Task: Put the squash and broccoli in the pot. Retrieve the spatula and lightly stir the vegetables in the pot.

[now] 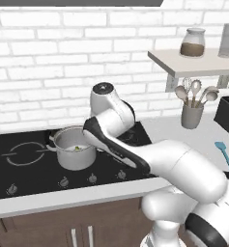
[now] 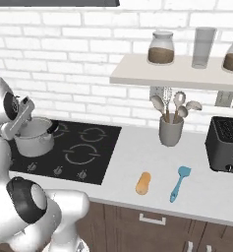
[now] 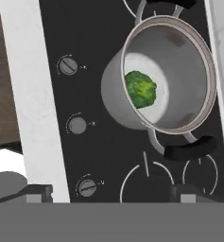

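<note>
On the stove at the left end of the surface (image 2: 137, 157) you have the pot (image 3: 168, 75), steel, 2 loop handles, pale inside.

Item 1, broccoli (image 3: 141, 88): already lying on the pot floor, toward the wall nearest the knobs. Nothing more to do with it until the stir.

Item 2, squash (image 2: 143, 183): lies on its side on the open surface, well apart from the pot, just beside the spatula (image 2: 179, 183). Expect it firm, smooth-skinned and light, liable to roll; you would do best to close across its narrow width near the middle, jaws square to its long axis.

Item 3, spatula: slim, teal, flat on the surface with the blade toward the wall. Likely stiff and very light; take it on the handle, about mid-length, so the blade hangs free for stirring.

Item 4, tool (image 3: 106, 191): poised above the stove beside the pot, fingertips spread wide, nothing between them.

Standing: 1 of 2 vegetables placed; squash next, by my reading.
</note>
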Motion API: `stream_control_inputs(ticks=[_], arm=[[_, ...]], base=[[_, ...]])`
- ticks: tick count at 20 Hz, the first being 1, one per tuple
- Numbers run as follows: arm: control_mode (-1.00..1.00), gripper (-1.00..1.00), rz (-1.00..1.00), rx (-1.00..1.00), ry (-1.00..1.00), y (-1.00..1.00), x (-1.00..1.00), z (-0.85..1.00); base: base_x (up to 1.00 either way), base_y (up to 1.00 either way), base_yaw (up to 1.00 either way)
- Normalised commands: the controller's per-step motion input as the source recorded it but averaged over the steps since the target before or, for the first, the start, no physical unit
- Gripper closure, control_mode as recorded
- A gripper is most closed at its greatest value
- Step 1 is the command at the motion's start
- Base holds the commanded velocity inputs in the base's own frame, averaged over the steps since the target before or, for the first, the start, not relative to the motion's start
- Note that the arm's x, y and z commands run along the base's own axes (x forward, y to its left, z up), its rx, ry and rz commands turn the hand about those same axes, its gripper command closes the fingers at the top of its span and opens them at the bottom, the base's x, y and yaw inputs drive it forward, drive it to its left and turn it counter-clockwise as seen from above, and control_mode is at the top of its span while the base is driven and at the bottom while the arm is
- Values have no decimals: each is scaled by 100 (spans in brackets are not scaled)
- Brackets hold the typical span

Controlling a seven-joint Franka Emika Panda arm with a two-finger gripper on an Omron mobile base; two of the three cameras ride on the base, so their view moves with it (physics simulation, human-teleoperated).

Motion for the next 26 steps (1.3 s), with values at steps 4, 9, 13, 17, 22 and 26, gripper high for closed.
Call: stream_control_inputs(ticks=[4, 9, 13, 17, 22, 26], arm=[[-100, -100, -21, 0, 0, -100, -77, 0], [-100, -100, -33, 0, 2, -100, -41, 0], [-100, -100, -35, 7, 9, -100, 0, 0], [-100, -100, -51, 6, 20, -95, 2, 0], [-100, -100, -51, 6, 22, -100, 9, 0], [-100, -100, -50, 7, 21, -100, 1, -2]], base=[[0, 0, 0], [0, 0, 0], [0, 0, 0], [0, 0, 0], [0, 0, 0], [0, 0, 0]])
